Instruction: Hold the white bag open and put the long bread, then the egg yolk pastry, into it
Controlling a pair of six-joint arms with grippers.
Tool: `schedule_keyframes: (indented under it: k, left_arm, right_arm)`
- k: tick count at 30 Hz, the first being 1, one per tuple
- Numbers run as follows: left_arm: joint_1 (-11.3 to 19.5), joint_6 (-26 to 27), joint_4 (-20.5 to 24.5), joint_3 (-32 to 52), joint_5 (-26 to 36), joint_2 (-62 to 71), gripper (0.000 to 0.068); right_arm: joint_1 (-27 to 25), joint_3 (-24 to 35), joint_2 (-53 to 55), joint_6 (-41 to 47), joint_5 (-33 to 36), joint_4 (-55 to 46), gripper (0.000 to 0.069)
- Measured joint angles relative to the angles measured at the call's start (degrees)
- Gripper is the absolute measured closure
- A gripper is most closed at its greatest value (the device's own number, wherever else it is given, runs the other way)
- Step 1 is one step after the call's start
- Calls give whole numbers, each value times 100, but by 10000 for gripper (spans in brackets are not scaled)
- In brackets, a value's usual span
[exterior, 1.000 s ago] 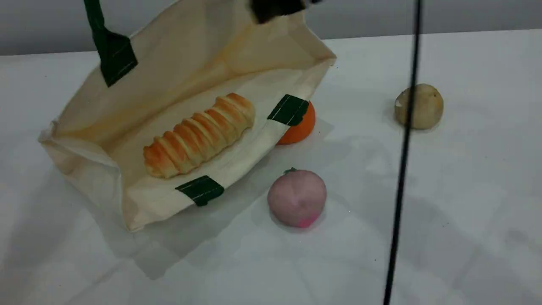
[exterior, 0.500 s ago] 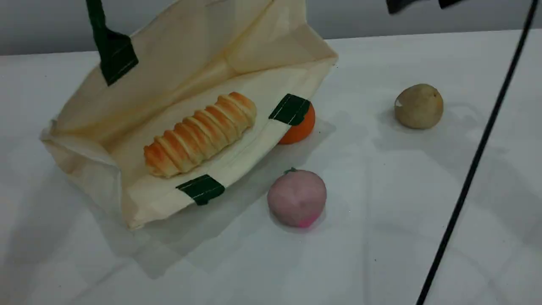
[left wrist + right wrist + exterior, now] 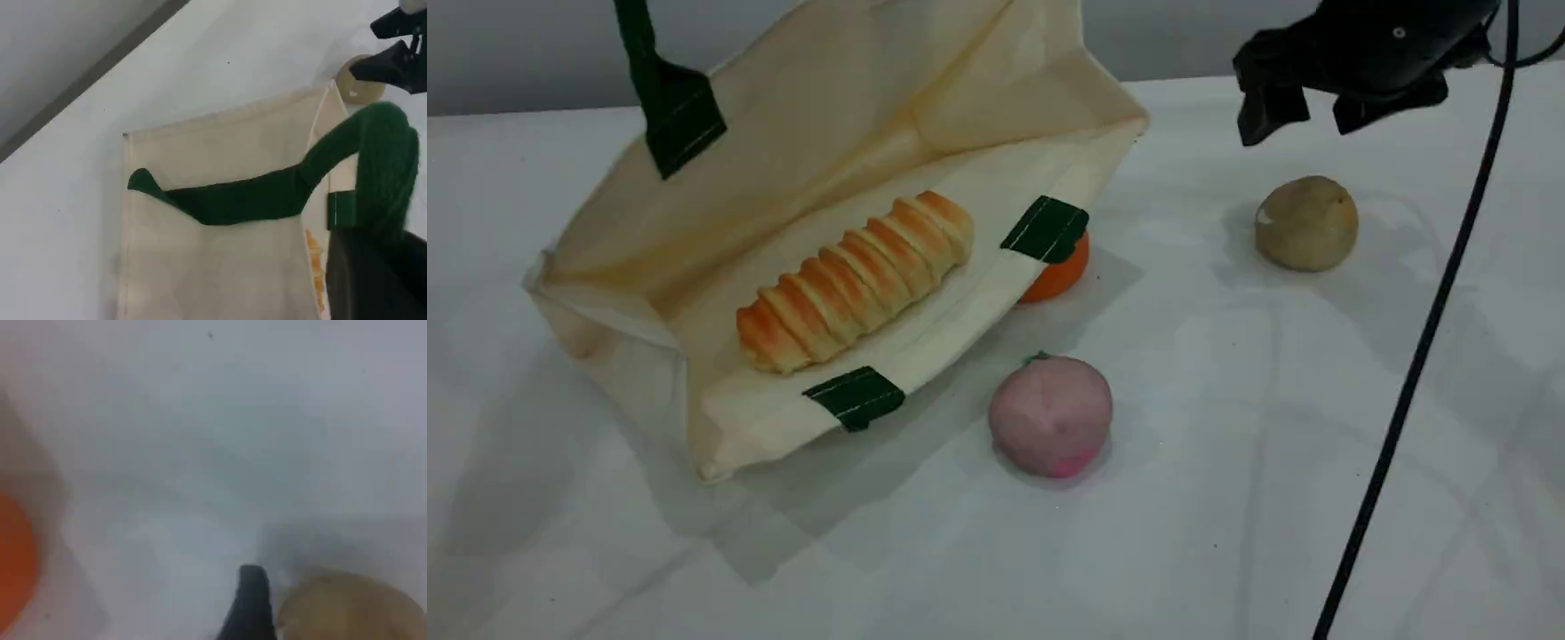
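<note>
Judge the task about half done. Find the long bread [image 3: 854, 280] already inside the white bag [image 3: 854, 107], lying slantwise on the lower wall, from 7 to 1 o'clock in the scene view. Find the mouth held open toward 4 o'clock, the left gripper [image 3: 373, 273] clamped on the green strap handle [image 3: 267, 197], looped over its fingertip in the left wrist view and leaving the scene view at 11 o'clock. Left to do: fetching the egg yolk pastry [image 3: 1306, 222] and putting it in beside the bread. See it resting on the table [image 3: 1227, 533], well apart from the bag at its 3 o'clock, touched by nothing. Spot the right gripper [image 3: 1303, 120] hovering at the pastry's 12 o'clock in the scene view, clear of it, jaws spread wide and holding nothing. In the right wrist view, catch one dark fingertip just beside the pastry's pale curve, at its 9 o'clock. Reckon the next step to be a descent and a close around the ball, then a carry toward 9 o'clock into the open mouth. Count one bag, one strap handle in view and three green patches. Count one long bread and one egg yolk pastry. Count one pink ball [image 3: 1050, 415] at the bag's 5 o'clock and one orange fruit [image 3: 1060, 271] tucked half under the bag's rim at the bread's 3 o'clock. Count one black cable [image 3: 1423, 356] hanging across the 3 o'clock side, and two grippers.
</note>
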Motion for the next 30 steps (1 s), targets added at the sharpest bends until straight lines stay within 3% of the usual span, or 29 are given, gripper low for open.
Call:
schedule_keyframes:
  k: [8, 19, 30]
  left_arm:
    - [0, 12, 0, 0, 0, 0, 598]
    - [0, 12, 5, 0, 0, 0, 598]
    - [0, 12, 18, 0, 0, 0, 598]
  right_arm:
    - [-288, -191, 371, 0, 331, -18, 127]
    - [-284, -191, 371, 46, 786, 18, 127]
    - [-279, -191, 371, 102, 738, 171, 136]
